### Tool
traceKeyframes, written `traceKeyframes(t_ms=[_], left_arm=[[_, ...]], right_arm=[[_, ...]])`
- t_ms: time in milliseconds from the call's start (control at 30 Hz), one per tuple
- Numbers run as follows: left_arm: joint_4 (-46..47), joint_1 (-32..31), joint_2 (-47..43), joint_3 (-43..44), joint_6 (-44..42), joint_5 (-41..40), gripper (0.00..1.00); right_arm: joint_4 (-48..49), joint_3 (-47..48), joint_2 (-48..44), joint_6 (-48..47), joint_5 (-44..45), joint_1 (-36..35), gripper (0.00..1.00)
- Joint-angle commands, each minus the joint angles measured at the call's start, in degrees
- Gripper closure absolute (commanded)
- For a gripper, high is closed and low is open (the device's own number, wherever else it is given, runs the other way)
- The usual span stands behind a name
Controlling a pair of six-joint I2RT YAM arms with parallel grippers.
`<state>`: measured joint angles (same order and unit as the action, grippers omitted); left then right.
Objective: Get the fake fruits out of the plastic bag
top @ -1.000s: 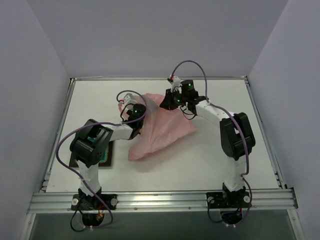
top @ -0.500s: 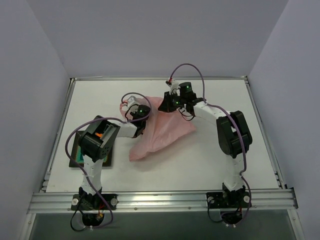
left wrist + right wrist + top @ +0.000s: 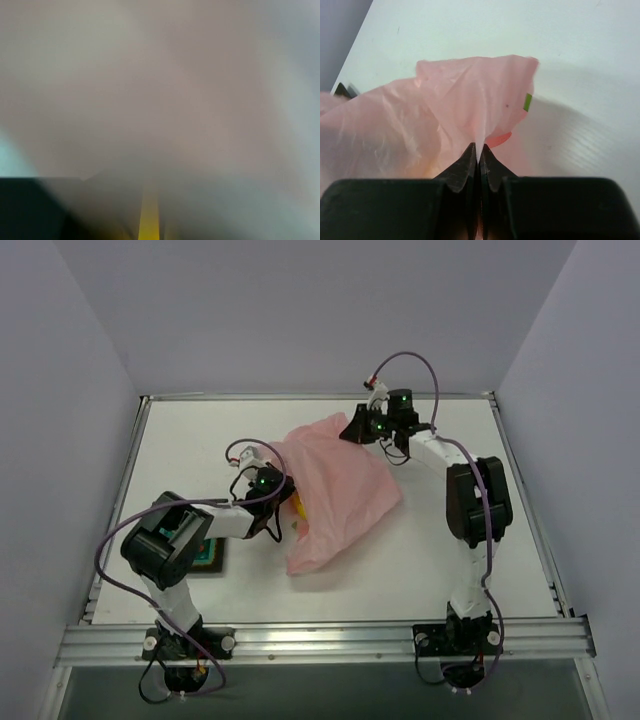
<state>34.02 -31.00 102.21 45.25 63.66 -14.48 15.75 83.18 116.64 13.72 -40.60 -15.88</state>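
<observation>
The pink plastic bag (image 3: 345,485) lies mid-table, its far corner lifted. My right gripper (image 3: 354,429) is shut on that corner; in the right wrist view the film (image 3: 470,100) runs up out of the closed right gripper (image 3: 479,150). My left gripper (image 3: 285,502) is at the bag's left edge, its tips under the film. A yellow-orange fake fruit (image 3: 297,508) shows right beside it. The left wrist view is fogged by plastic. Only a narrow yellow strip (image 3: 149,215) shows there, and the jaws are not readable. Other fruits are hidden.
A dark square tray (image 3: 212,555) sits at the left, mostly covered by my left arm. A raised rail (image 3: 320,397) borders the table at the back, with grey walls beyond. A small green mark (image 3: 527,101) shows on the bag.
My right gripper has moved right and back with the bag corner, stretching the bag out. My left gripper has moved slightly left and toward the front, staying at the bag's left edge, and a yellow-orange piece now shows there.
</observation>
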Motion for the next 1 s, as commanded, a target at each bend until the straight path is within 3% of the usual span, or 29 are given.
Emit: traceKeyframes(t_ms=[0, 200, 267, 333, 367, 467, 700, 967], left_arm=[[3.0, 0.5, -6.5, -1.4, 0.2, 0.5, 0.89], [2.2, 0.6, -10.3, -2.4, -1.5, 0.5, 0.97], [0.7, 0.8, -10.1, -1.7, -2.6, 2.5, 0.78], [-0.1, 0.6, -10.4, -1.7, -3.0, 4.5, 0.60], [-0.8, 0.0, -10.8, -1.8, -3.0, 4.8, 0.43], [-2.2, -1.9, -12.1, -2.8, -1.6, 5.2, 0.26], [-9.2, -5.6, -13.7, -0.7, -1.3, 2.6, 0.16], [-14.2, -9.2, -7.2, 4.3, -1.3, 0.1, 0.16]], right_arm=[[1.6, 4.9, 3.1, 1.9, -2.4, 1.2, 1.00], [1.6, 7.1, 5.2, 2.5, -2.6, 1.2, 1.00], [1.7, 6.1, 4.9, 2.3, -3.2, 1.2, 0.88], [1.7, 5.5, 4.6, 1.9, -3.3, 1.2, 0.83], [1.6, 5.2, 4.5, 1.8, -3.3, 1.2, 0.83], [1.6, 5.2, 4.4, 1.5, -3.1, 1.2, 0.86], [1.6, 4.4, 3.4, 1.4, -2.6, 0.9, 0.89], [2.5, 2.8, 1.9, 1.5, -2.6, 0.9, 0.89]])
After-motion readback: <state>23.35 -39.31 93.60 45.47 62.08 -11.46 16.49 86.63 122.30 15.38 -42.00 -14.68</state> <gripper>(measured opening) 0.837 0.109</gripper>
